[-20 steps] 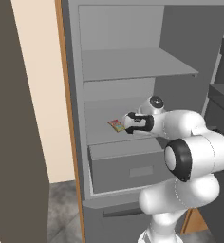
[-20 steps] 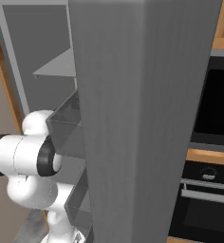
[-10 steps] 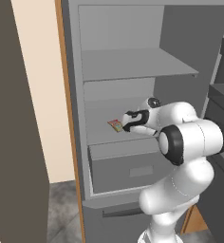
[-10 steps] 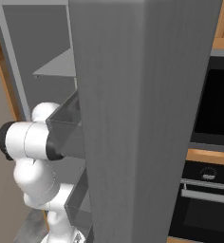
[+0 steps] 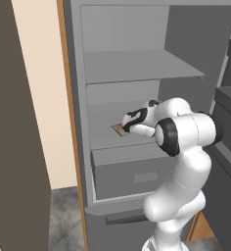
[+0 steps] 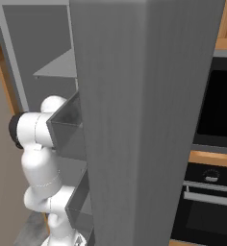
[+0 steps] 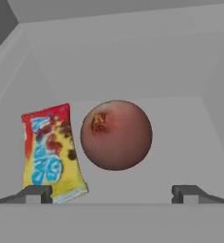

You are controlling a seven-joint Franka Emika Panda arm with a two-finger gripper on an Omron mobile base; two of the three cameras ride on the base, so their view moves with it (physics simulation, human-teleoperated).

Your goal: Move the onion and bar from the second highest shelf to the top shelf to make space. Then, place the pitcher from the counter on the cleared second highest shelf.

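gripper (image 7: 112, 192) spread wide before onion (image 7: 116, 135), beside bar (image 7: 51, 152)

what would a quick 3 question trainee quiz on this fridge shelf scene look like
1. True or false: in the hand view, the onion lies ahead of the two fingers of the open gripper, not yet gripped.
2. Multiple choice: in the hand view, the bar lies where relative to the onion? A) on its left B) on its right C) on top of it
3. Fill in: in the left base view, the bar lies on the second highest shelf, and the top shelf above it carries ____ items.

Key: 1 true; 2 A; 3 no
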